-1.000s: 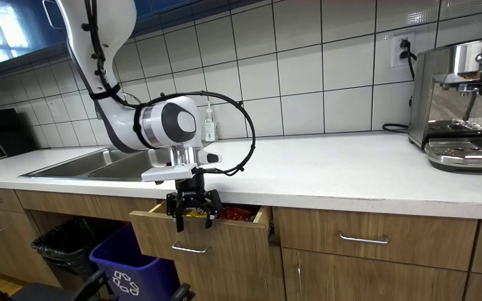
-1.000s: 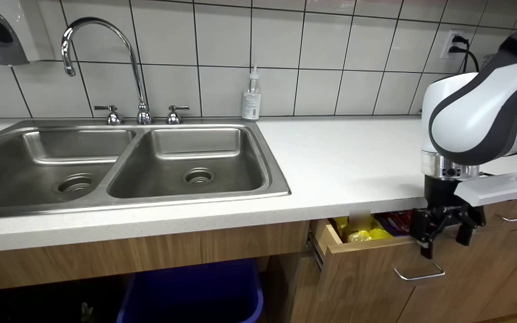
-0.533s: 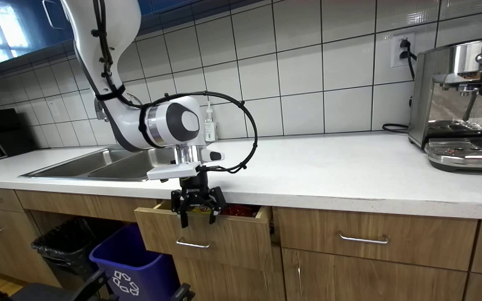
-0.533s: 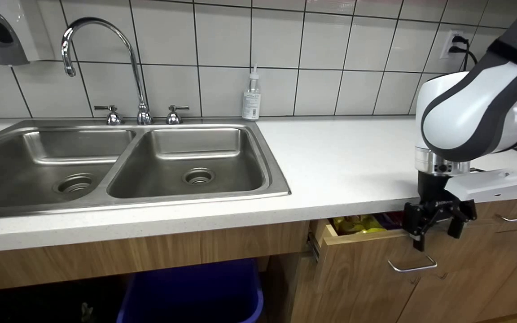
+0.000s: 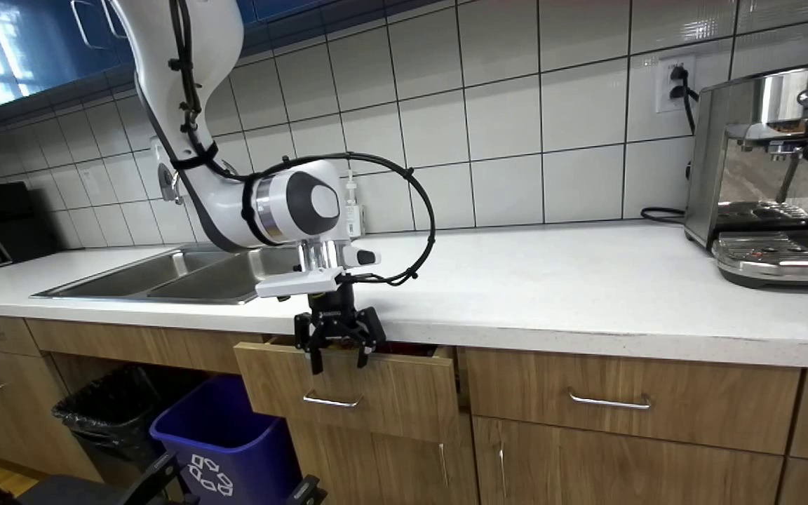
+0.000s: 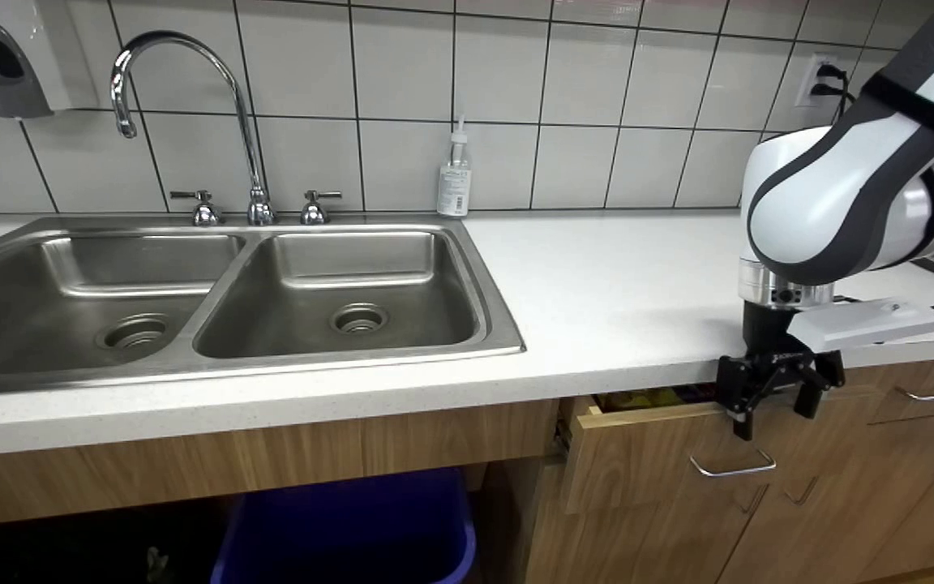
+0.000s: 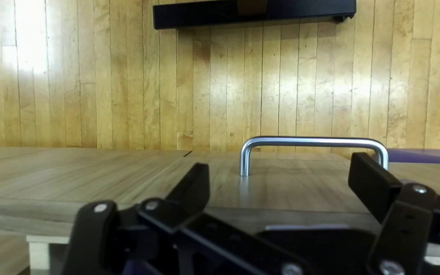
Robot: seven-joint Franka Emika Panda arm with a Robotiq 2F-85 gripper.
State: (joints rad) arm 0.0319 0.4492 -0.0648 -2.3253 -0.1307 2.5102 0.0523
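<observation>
Spread fingers [image 7: 372, 187], gripping nothing, are pointing down at the front of the ajar drawer [image 5: 407, 396], perhaps for bearing against it.

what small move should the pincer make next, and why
Probably a gentle inward push with the black two-fingered pincer on the light-brown wooden drawer: it stands partly open, and the pincer's spread fingers hang in front of its face, above the silver bar-shaped metal handle, holding nothing.

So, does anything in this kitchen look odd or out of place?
The partly open drawer under the counter looks odd: the closed drawer beside it sits flush. The gripper is at the open one's front. Nothing visible looks spilled or damaged.
</observation>
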